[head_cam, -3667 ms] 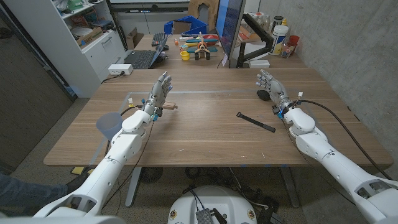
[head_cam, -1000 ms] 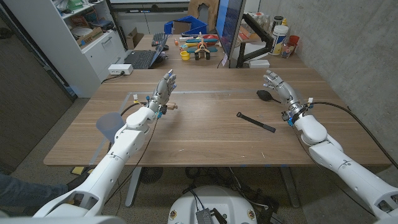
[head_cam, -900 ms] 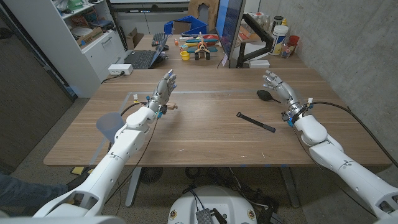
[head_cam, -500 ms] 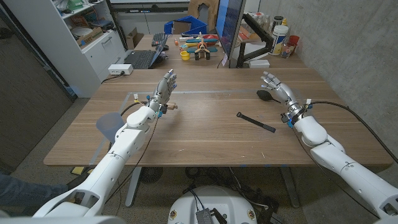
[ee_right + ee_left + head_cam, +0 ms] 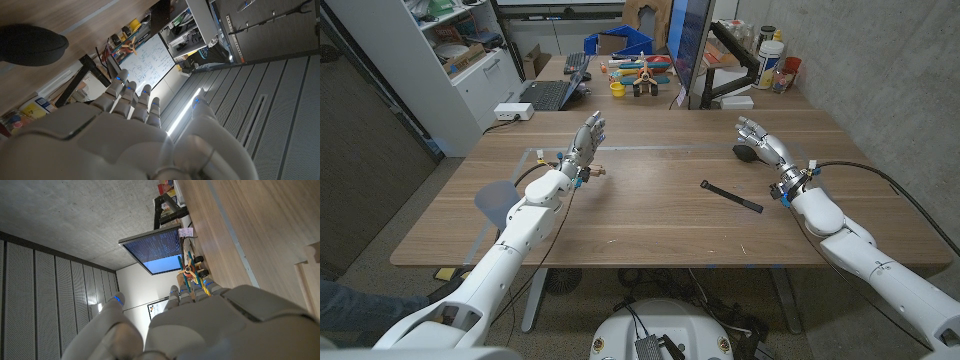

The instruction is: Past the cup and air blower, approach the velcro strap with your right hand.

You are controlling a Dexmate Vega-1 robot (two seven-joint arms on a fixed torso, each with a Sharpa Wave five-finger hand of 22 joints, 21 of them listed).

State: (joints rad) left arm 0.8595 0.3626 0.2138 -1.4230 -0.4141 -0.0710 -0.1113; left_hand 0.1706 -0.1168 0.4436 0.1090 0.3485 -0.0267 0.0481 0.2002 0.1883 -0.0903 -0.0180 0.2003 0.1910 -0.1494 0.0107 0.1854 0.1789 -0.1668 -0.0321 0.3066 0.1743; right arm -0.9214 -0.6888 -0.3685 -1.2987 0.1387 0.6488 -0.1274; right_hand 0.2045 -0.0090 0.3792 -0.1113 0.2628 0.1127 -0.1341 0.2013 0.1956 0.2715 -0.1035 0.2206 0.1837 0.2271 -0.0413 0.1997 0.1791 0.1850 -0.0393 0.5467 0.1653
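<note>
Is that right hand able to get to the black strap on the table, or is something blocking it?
Probably yes: the right hand is open beside the air blower, and bare table lies between it and the velcro strap.

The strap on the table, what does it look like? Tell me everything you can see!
The strap is a thin, dark, flat band, probably fabric. It lies stretched out on the wooden table, slanting from its far end toward the right arm. The far end looks a bit thicker, like a folded tip or buckle, too small to tell. Nothing touches it. The right hand is held up beyond it, open, near the black blower.
</note>
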